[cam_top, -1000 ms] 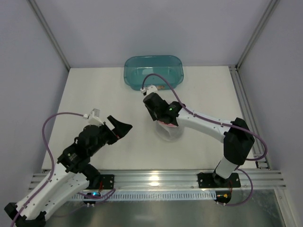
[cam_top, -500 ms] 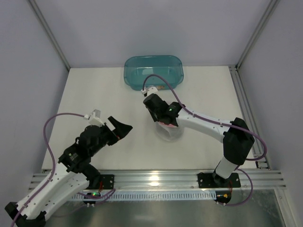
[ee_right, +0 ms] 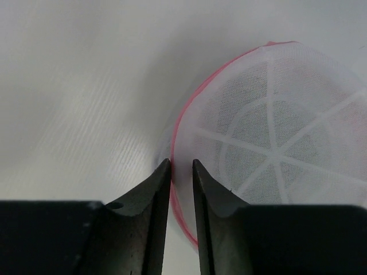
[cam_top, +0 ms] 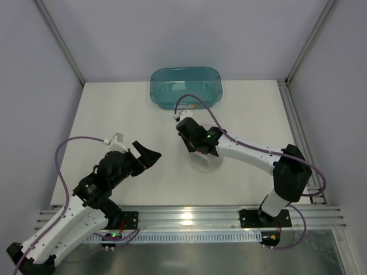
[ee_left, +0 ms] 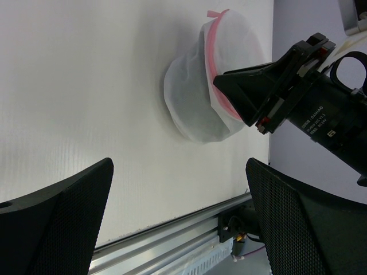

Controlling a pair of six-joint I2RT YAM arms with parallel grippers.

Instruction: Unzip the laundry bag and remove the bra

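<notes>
The laundry bag (cam_top: 207, 164), a round white mesh pouch with a pink rim, lies on the table right of the middle. In the right wrist view its mesh top (ee_right: 269, 143) fills the right half. My right gripper (ee_right: 181, 163) reaches down at its left edge. The jaws are nearly together, one on each side of the pink rim, with a thin gap between them. In the left wrist view the right gripper's fingers (ee_left: 246, 94) rest against the rim of the laundry bag (ee_left: 192, 103). My left gripper (cam_top: 150, 154) hovers wide open to the left, apart from it. The bra is hidden.
A teal translucent tub (cam_top: 185, 70) stands at the back edge of the table, behind the right wrist. An aluminium rail (cam_top: 189, 216) runs along the near edge, where the arm bases are bolted. Grey walls close in both sides.
The right jaws have narrowed around the pink rim, and the right wrist has shifted slightly toward the near side. The left arm has barely moved.
</notes>
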